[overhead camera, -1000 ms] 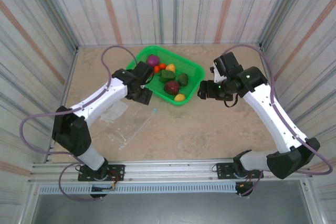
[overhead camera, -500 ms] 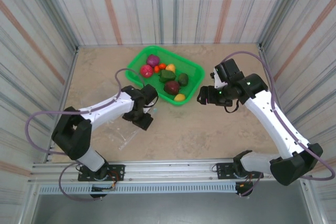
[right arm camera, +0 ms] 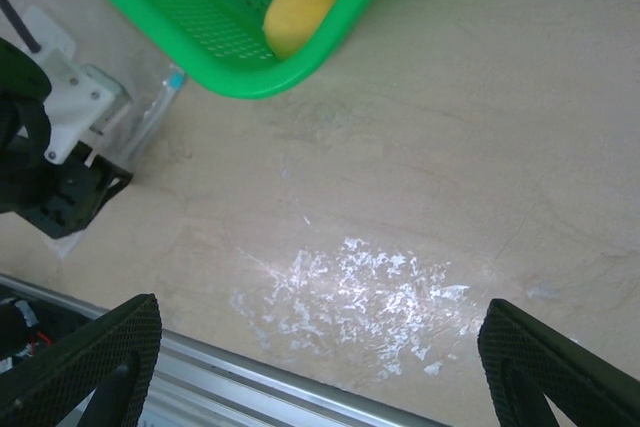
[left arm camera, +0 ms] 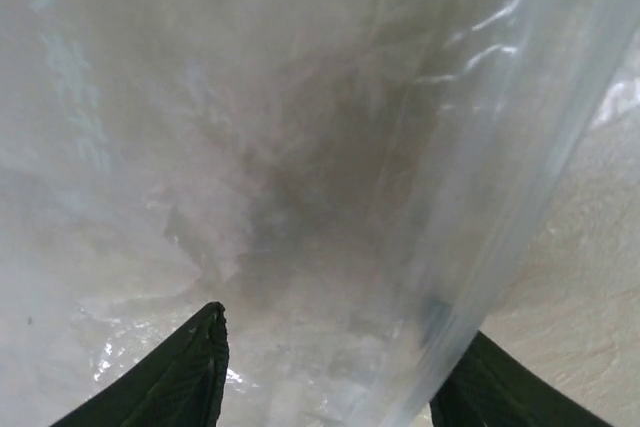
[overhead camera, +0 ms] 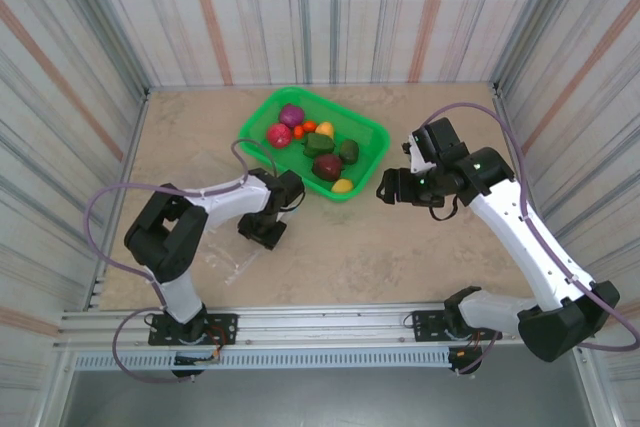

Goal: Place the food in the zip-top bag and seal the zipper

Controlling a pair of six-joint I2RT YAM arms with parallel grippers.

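Note:
The food [overhead camera: 318, 144], several small toy fruits and vegetables, lies in a green mesh basket [overhead camera: 365, 130]. A yellow piece [right arm camera: 300, 9] sits at the basket's near corner. The clear zip-top bag [overhead camera: 225, 252] lies flat on the table in front of the basket. My left gripper [overhead camera: 262, 230] is down on it. In the left wrist view the bag's plastic [left arm camera: 250, 147] spreads under the gripper [left arm camera: 345, 327], whose jaws stand apart with the whitish zipper [left arm camera: 520, 177] close to the right finger. The light-blue slider [right arm camera: 176, 79] shows beside the basket. My right gripper [right arm camera: 320, 367] hangs open over bare table.
The basket's rim [right arm camera: 250, 82] is right behind the bag's mouth. A metal rail [right arm camera: 250, 392] runs along the table's near edge. Striped walls [overhead camera: 90, 97] close in the table on three sides. The right gripper [overhead camera: 385, 187] hovers just right of the basket.
My left gripper has come away from the basket, moved toward the near edge and dropped onto the bag, its jaws narrowing. The right gripper drifted slightly toward the near edge and stayed open.

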